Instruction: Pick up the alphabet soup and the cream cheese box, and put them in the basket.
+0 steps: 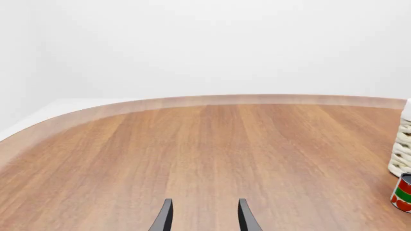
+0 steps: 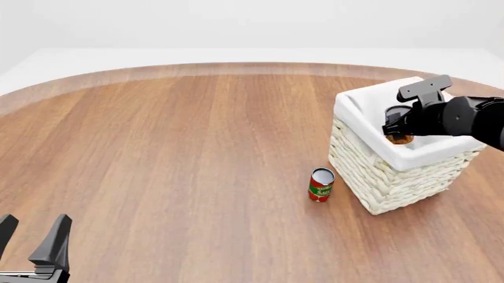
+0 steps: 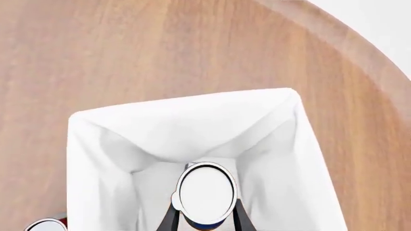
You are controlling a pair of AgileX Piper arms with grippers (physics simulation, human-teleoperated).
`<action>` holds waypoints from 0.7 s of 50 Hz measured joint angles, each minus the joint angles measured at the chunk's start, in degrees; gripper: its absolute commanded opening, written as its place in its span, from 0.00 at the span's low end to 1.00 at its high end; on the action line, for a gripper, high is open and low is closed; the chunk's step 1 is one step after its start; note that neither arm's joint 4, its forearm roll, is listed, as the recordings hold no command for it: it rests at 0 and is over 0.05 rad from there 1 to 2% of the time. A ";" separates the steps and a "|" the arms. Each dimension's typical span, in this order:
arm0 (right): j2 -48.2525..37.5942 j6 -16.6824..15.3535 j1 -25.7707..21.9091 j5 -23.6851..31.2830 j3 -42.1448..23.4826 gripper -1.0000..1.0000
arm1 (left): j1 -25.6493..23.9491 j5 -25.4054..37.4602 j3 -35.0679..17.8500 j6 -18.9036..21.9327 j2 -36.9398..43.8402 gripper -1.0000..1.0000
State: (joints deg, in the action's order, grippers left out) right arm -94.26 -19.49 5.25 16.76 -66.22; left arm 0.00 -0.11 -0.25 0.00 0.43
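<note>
My right gripper hangs over the open top of the basket, shut on the alphabet soup. In the right wrist view the can's pale round top shows between the two dark fingers, with a blue edge below it and the basket's white liner underneath. The front view shows only an orange-brown bit of the can under that gripper. My left gripper stands open at the near left of the table, nothing between its fingers. The cream cheese box is out of view.
A slim red and green can stands upright on the wooden table just left of the basket's near corner. It also shows as the can beside the wicker wall. The table's curved far edge runs behind.
</note>
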 measured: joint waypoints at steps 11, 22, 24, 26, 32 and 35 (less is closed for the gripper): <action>-0.52 -0.36 0.67 -0.52 0.10 0.00 | 0.00 0.00 0.00 0.00 0.00 1.00; -1.46 -0.50 0.87 -1.01 0.33 0.00 | 0.00 0.00 0.00 0.00 0.00 1.00; -1.57 -0.48 0.86 -0.87 0.24 0.00 | 0.00 0.00 0.00 0.00 0.00 1.00; -1.67 -0.45 0.85 -0.88 0.22 0.00 | 0.00 0.00 0.00 0.00 0.00 1.00; -2.21 0.02 0.96 -1.37 0.34 1.00 | 0.00 0.00 0.00 0.00 0.00 1.00; -2.30 0.27 1.00 -1.35 0.28 1.00 | 0.00 0.00 0.00 0.00 0.00 1.00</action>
State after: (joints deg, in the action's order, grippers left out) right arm -96.56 -19.23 6.25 15.41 -65.95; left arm 0.00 -0.11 -0.25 0.00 0.43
